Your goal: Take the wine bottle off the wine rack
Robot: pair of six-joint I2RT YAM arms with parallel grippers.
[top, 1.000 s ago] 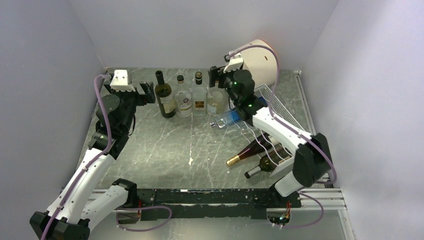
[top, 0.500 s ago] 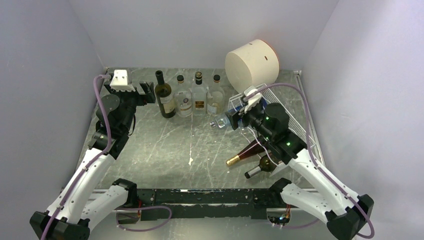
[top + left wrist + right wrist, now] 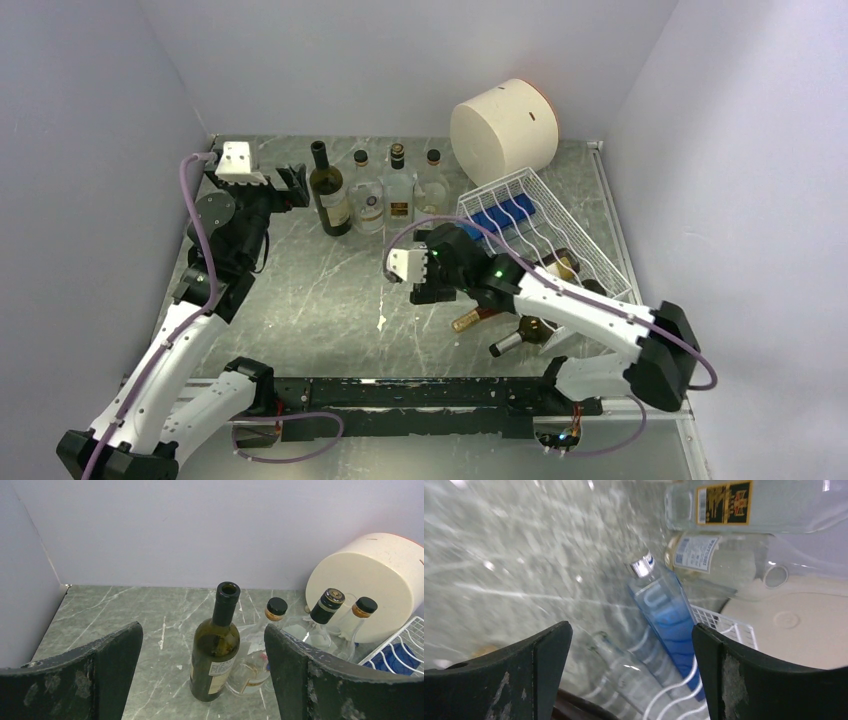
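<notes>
The wine rack is sitting at the right side of the table, just in front of a big cream cylinder. A blue bottle is lying in its upper tier. In the right wrist view its silver-capped neck is poking out past the wire edge, over the marble. Lower down, a gold-capped wine bottle and a dark wine bottle are resting in the rack on their sides, necks pointing toward the table's middle.

The right gripper is hovering near the rack's open end, close to the blue bottle's neck (its fingers are standing wide apart, with nothing between them). It is not touching any bottle that can be seen.

The left gripper is hanging at the far left, jaws spread wide as well and holding nothing. It is facing a green wine bottle that is standing upright nearby, its mouth open. Three clear bottles are standing in a row just beside that one, toward the cylinder.
</notes>
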